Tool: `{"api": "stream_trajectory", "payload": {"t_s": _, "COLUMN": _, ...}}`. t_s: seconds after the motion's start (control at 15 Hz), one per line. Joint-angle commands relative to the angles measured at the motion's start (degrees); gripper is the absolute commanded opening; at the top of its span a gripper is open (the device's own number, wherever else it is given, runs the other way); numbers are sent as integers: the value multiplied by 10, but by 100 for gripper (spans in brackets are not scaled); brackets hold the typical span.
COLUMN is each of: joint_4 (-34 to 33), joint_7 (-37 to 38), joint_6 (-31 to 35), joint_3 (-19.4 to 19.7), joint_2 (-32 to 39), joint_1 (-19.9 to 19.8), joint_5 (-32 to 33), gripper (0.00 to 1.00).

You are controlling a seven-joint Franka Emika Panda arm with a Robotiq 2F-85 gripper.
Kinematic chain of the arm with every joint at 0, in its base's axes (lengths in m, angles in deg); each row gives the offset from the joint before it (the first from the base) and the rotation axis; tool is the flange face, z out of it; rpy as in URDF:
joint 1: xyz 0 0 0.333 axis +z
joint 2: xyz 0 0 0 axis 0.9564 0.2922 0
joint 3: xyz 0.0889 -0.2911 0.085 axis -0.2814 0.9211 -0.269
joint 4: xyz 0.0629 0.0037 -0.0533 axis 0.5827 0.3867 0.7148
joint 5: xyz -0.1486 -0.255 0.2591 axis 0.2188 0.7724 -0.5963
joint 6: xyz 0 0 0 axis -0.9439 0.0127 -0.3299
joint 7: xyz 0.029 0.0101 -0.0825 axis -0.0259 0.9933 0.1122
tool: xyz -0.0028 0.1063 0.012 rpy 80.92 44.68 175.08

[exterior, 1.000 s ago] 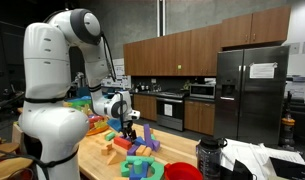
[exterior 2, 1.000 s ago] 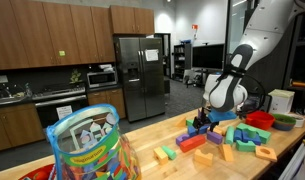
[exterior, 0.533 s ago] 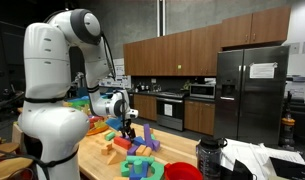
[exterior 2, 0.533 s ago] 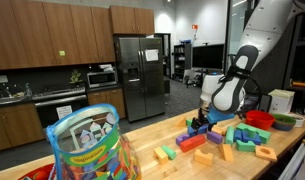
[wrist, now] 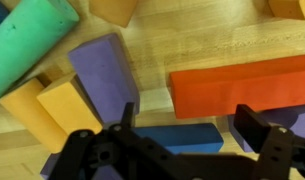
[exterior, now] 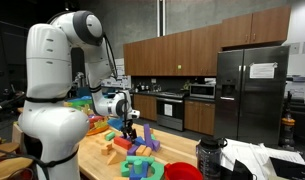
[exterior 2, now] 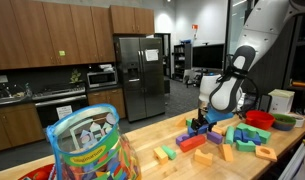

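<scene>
In the wrist view my gripper point(wrist: 192, 135) is open, with one finger on each side of a blue block point(wrist: 177, 140) lying on the wooden table point(wrist: 152, 55). A small gap shows between the block and the fingers. A red block point(wrist: 242, 85) lies just beyond it, and a purple block point(wrist: 107, 75) is to its left. In both exterior views the gripper point(exterior: 130, 132) point(exterior 2: 199, 122) is just above the scattered coloured blocks on the table.
A green cylinder point(wrist: 32, 45) and yellow blocks point(wrist: 67, 105) lie left of the purple block. A clear tub of coloured toys point(exterior 2: 87, 145) stands near the camera. A red bowl point(exterior 2: 260, 118) and a green bowl point(exterior 2: 284, 122) sit at the table's end. A dark bottle point(exterior: 209, 158) stands near the table edge.
The arm has shifted slightly over the blocks in the exterior views. The blocks have not moved.
</scene>
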State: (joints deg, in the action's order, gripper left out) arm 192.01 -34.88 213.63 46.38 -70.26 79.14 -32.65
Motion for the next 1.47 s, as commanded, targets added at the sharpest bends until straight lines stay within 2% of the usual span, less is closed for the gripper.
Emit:
{"api": "stream_trajectory", "payload": {"t_s": 0.0, "joint_4": -13, "joint_7": -34, "joint_6": -17, "joint_3": 11, "joint_2": -2, "joint_1": -14, "joint_5": -30, "gripper": 100}}
{"api": "stream_trajectory", "payload": {"t_s": 0.4, "joint_4": -19, "joint_7": -107, "joint_6": -26, "joint_3": 12, "joint_2": -3, "joint_1": -39, "joint_5": -102, "gripper": 100}}
{"api": "stream_trajectory", "payload": {"t_s": 0.87, "joint_4": -27, "joint_7": -257, "joint_6": -65, "joint_3": 3, "joint_2": 6, "joint_1": -75, "joint_5": -260, "gripper": 100}}
{"api": "stream_trajectory", "payload": {"t_s": 1.13, "joint_4": -34, "joint_7": -289, "joint_6": -89, "joint_3": 11, "joint_2": 5, "joint_1": -92, "joint_5": -283, "gripper": 100}}
{"api": "stream_trajectory", "payload": {"t_s": 1.4, "joint_4": -35, "joint_7": -280, "joint_6": -91, "joint_3": 14, "joint_2": 6, "joint_1": -93, "joint_5": -272, "gripper": 100}}
